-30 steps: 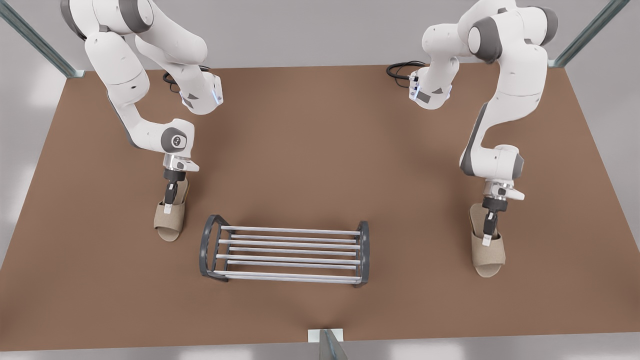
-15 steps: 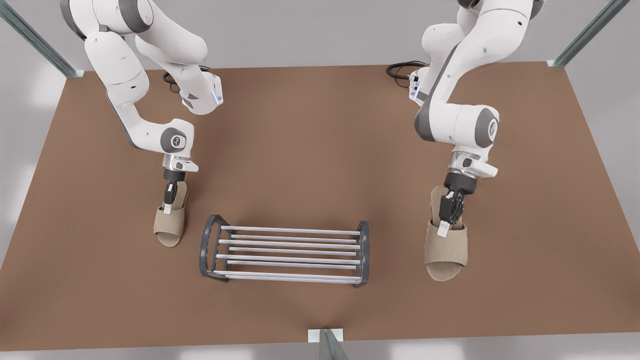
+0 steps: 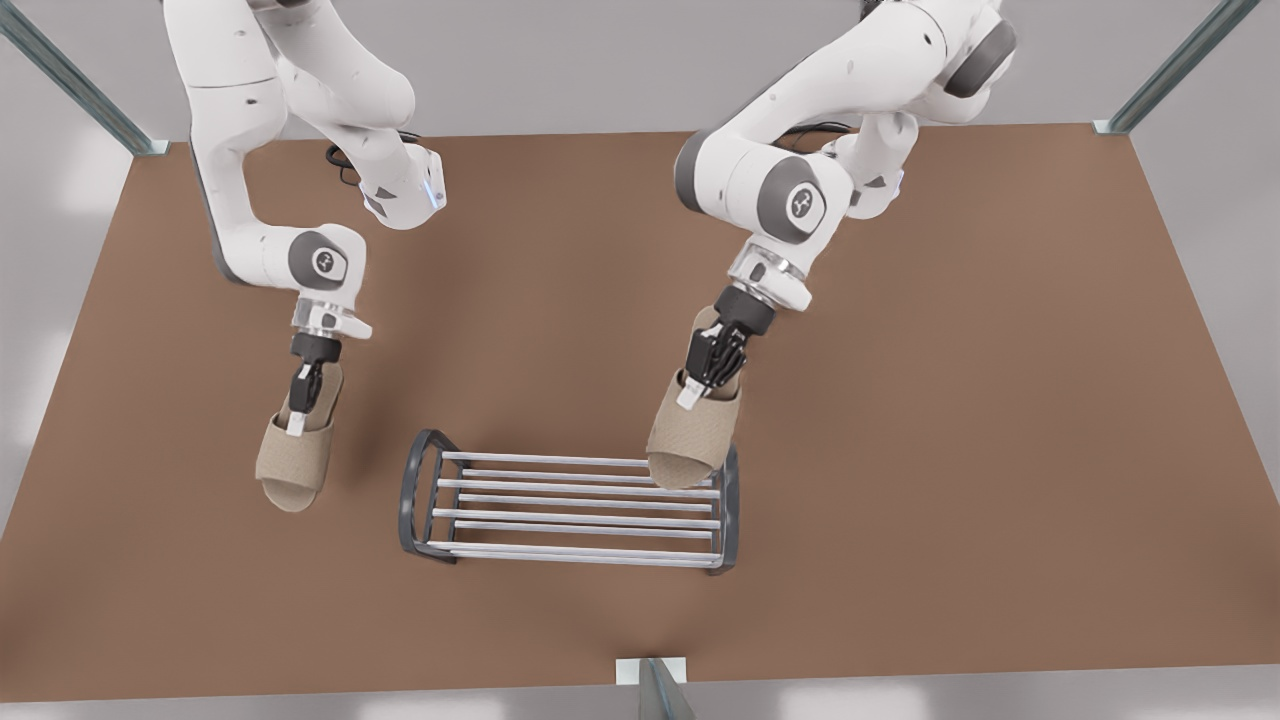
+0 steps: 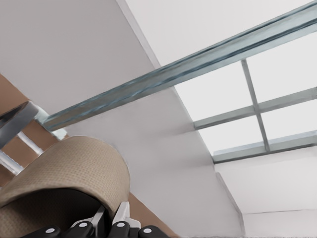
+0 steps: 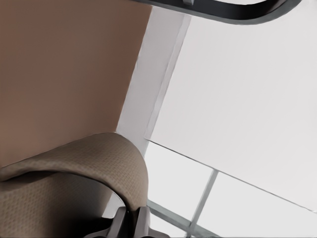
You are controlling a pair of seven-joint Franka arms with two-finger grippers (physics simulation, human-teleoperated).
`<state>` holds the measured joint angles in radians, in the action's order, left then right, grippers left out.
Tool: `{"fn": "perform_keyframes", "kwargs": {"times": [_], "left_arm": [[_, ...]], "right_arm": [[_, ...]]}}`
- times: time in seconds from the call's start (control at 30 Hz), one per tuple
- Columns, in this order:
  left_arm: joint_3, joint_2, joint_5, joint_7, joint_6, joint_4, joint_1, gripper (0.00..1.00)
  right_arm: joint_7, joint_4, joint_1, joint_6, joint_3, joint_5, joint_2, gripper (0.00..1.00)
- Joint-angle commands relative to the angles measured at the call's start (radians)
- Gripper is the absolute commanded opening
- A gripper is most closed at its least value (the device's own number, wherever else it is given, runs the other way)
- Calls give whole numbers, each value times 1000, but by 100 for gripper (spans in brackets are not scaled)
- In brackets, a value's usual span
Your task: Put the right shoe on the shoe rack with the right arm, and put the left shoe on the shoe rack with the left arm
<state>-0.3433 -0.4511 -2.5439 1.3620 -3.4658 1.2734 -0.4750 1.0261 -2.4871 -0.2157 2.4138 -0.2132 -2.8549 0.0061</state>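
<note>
In the front view the shoe rack [image 3: 412, 490], silver bars between dark arched ends, stands at the table's middle front. My right gripper [image 3: 297, 415] is shut on the strap of the right shoe [image 3: 290, 465], a beige slipper hanging toe-down left of the rack. My left gripper [image 3: 690, 395] is shut on the left shoe [image 3: 695, 445], tilted with its toe over the rack's right end; I cannot tell whether they touch. The left wrist view has the left shoe [image 4: 74, 163] beside the rack [image 4: 15, 119]. The right wrist view has the right shoe [image 5: 74, 173] near the rack's dark end frame [image 5: 223, 12].
The brown table [image 3: 1000, 450] spreads wide to the front view's right of the rack. A metal post [image 3: 650, 685] rises at the middle of the front edge. Black cables [image 3: 800, 140] lie at the back by the arm bases.
My left gripper carried the left shoe from the front view's far right across to the rack's right end. My right gripper lifted the right shoe and moved it slightly left.
</note>
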Motion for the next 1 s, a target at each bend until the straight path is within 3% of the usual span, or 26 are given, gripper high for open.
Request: {"fn": "perform_keyframes", "kwargs": {"times": [0.0, 0.13, 0.2, 0.27, 0.43, 0.47, 0.5, 0.53, 0.87, 0.97], "left_arm": [[6, -47, 1, -213, -21, -57, -45, 21], [23, -192, 7, -215, -19, -213, -132, 21], [82, -284, 8, -215, -7, -295, -145, 21], [159, -333, 8, -215, 85, -298, -139, 21], [184, -386, 8, -216, 137, -315, -131, 21], [185, -403, 8, -216, 142, -335, -132, 31], [201, -405, 10, -213, 146, -335, -132, 73], [204, -405, 11, -212, 146, -335, -132, 97], [219, -413, 36, -201, 143, -289, -131, 100], [219, -301, 56, -201, 74, -166, -131, 100]], "right_arm": [[48, 40, 3, 200, -2, 5, -40, 21], [180, 79, 38, 295, -5, 19, -90, 21], [195, 122, 47, 364, -8, 69, -98, 21], [193, 203, 59, 479, -8, 108, -103, 21], [193, 297, 61, 610, -14, 141, -94, 21], [193, 326, 82, 628, -18, 150, -83, 21], [193, 333, 87, 634, -18, 184, -83, 21], [193, 350, 87, 636, -20, 184, -83, 21], [192, 435, 137, 636, -37, 229, -35, 21], [190, 485, 156, 636, -37, 235, 3, 21]]}}
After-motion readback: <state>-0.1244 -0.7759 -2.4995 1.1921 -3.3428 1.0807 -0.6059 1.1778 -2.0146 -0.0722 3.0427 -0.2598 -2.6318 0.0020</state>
